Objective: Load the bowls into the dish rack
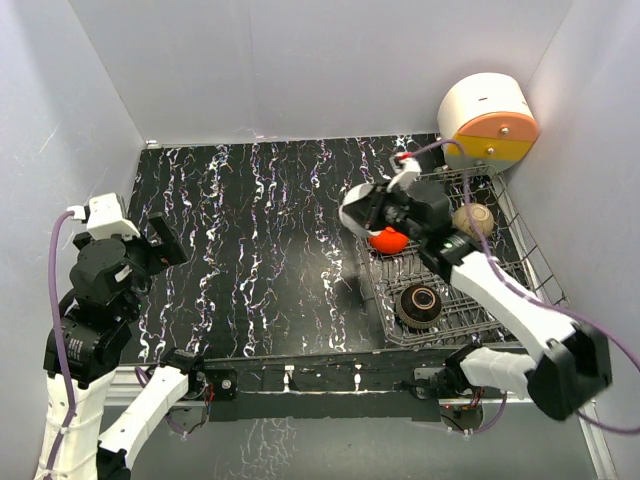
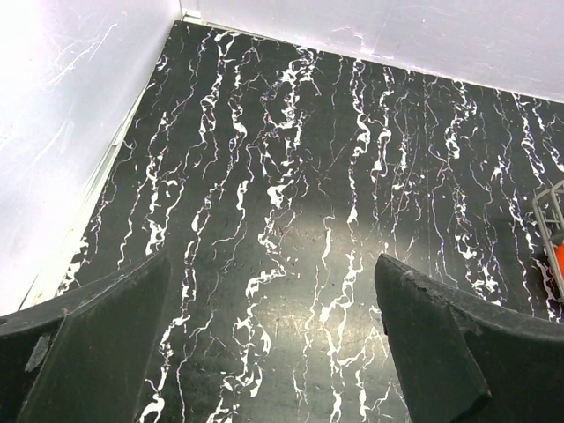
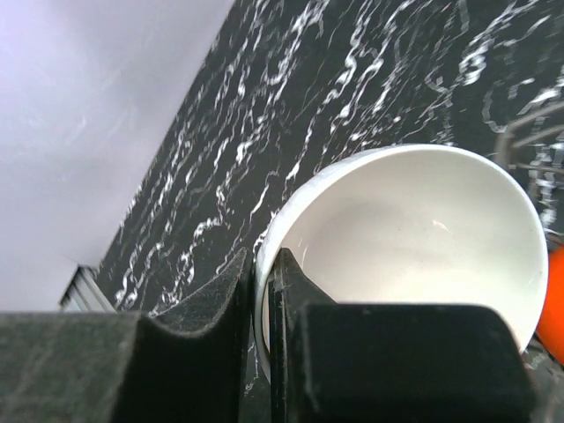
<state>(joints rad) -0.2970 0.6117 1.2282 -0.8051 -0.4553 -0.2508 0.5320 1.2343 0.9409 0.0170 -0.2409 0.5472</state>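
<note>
My right gripper [image 1: 372, 212] is shut on the rim of the plain white bowl [image 1: 352, 207], one finger inside and one outside, and holds it tilted in the air at the left edge of the grey wire dish rack [image 1: 538, 262]. The right wrist view shows the gripper [image 3: 263, 275] pinching the white bowl [image 3: 414, 238]. In the rack lie the red-orange bowl [image 1: 388, 240], the tan-brown bowl [image 1: 473, 218] and the dark bowl [image 1: 420, 303]. The blue-and-white bowl is not in view. My left gripper [image 1: 165, 240] is open and empty over the table's left side, as its own view [image 2: 273, 304] shows.
A big white-orange-yellow drum-shaped container [image 1: 488, 122] stands behind the rack at the back right. White walls enclose the black marbled table [image 1: 260, 220] on three sides. The rack's corner [image 2: 551, 198] shows at the right edge of the left wrist view.
</note>
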